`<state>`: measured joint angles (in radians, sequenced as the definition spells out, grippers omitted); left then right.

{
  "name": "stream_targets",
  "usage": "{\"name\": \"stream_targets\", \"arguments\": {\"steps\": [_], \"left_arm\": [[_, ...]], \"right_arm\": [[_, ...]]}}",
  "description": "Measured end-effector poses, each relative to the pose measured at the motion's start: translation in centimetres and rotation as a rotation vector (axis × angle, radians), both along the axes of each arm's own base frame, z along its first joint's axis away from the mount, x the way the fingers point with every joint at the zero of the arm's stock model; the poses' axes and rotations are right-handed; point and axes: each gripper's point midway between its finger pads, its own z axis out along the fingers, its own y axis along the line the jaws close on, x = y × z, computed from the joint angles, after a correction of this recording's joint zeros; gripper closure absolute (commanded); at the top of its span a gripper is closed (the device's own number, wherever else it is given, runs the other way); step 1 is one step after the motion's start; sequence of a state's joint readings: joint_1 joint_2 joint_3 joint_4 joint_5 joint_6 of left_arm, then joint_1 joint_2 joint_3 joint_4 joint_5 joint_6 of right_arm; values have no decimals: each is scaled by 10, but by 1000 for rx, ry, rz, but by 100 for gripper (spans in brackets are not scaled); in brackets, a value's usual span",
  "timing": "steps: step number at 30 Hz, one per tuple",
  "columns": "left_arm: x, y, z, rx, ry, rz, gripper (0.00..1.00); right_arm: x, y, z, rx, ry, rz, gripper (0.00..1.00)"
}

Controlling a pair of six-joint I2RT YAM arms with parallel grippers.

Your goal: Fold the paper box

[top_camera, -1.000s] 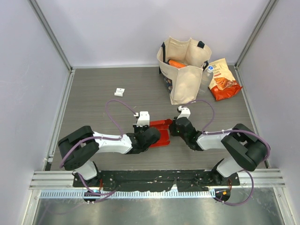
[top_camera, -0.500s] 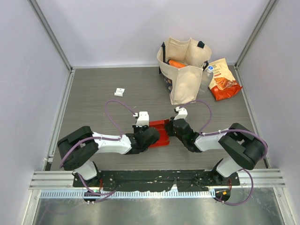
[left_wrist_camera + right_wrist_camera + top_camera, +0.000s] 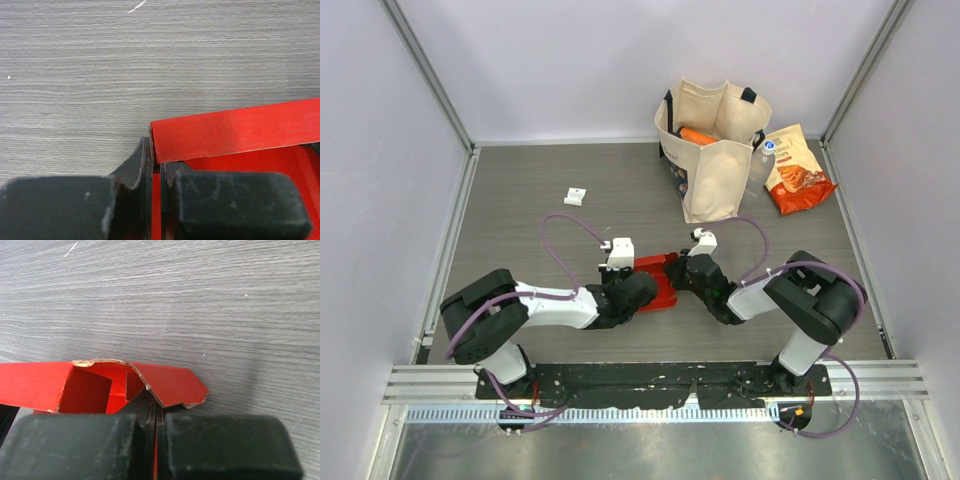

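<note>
Red box [image 3: 658,285]: I'm holding both ends to steady it for folding.
Left gripper [image 3: 156,170]: I'm pinching its wall.
Right gripper [image 3: 155,412]: I'm pinching its end flap.

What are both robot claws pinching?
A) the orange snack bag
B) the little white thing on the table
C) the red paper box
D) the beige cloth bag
C: each wrist view shows it. The left claw and the right claw are each shut on a thin wall of the red paper box.
</note>
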<state>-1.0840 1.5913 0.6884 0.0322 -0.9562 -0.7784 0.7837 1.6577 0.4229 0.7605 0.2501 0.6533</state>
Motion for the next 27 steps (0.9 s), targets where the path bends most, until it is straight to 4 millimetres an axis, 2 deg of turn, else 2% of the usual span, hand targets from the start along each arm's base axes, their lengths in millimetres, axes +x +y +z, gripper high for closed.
{"name": "stream_targets", "arguments": {"steps": [7,12,15,18,21,23,25,27], "left_arm": [[0,3,0,1,-5,8,100],[-1,0,1,-7,-2,1,100],[-1,0,0,-11,2,-2,100],[-1,0,0,-12,2,-1,100],[-1,0,0,-13,2,-1,100],[-1,0,0,-13,2,-1,100],[-1,0,1,-12,0,1,100],[0,1,1,-9,-4,7,100]], "right_arm": [[-2,-1,1,2,17,-5,98],[-19,-9,16,-45,61,29,84],[-32,-10,30,-36,49,89,85],[-50,-8,35,-25,54,169,90],[-63,-9,25,-27,86,210,94],[-72,-13,9,-39,125,223,95],[-76,-14,-1,-34,152,221,95],[-74,-12,-1,-14,152,212,95]]}}
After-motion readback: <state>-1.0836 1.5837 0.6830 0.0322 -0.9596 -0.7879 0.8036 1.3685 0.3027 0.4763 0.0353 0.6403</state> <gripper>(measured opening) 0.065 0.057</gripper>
